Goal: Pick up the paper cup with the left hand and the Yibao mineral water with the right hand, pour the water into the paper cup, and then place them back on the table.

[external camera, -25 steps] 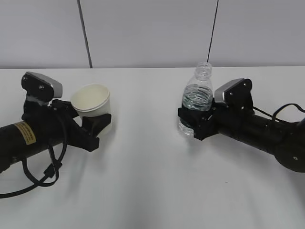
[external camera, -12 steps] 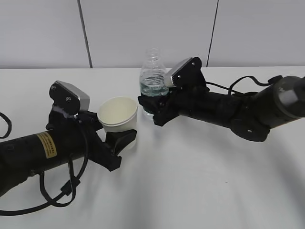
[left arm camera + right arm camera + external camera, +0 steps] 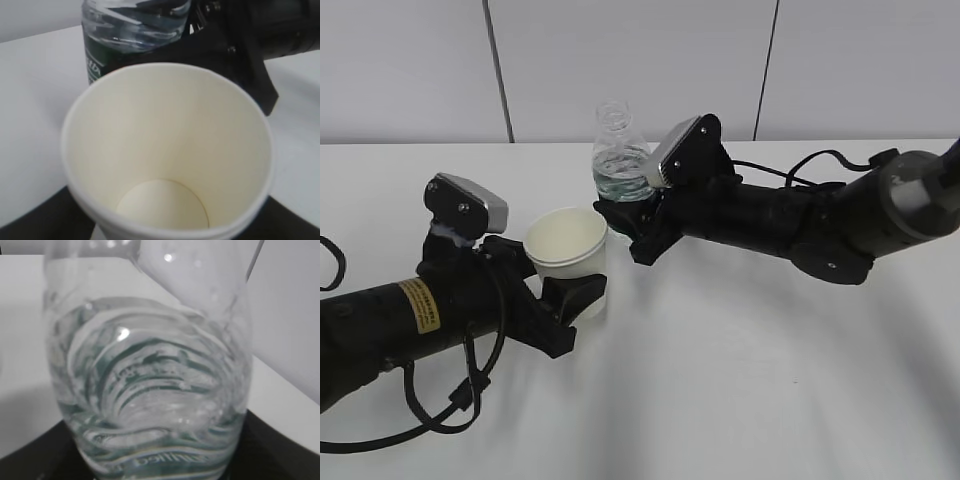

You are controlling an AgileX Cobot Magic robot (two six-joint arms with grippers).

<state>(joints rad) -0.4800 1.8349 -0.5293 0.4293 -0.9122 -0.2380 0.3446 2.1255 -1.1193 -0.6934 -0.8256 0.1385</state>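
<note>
Nearest me, at lower left of the exterior view, my left end effector (image 3: 570,300) is clamping the paper cup (image 3: 567,250) from both sides, mouth up and tipped slightly toward the camera. In the left wrist view the cup (image 3: 170,155) is showing a bare cream bottom. Just behind it, near frame centre, my right end effector (image 3: 630,225) is gripping the Yibao mineral water (image 3: 618,160) at its lower body, neck up, uncapped, water sitting in it. The white bench (image 3: 740,380) is spreading beneath both.
</note>
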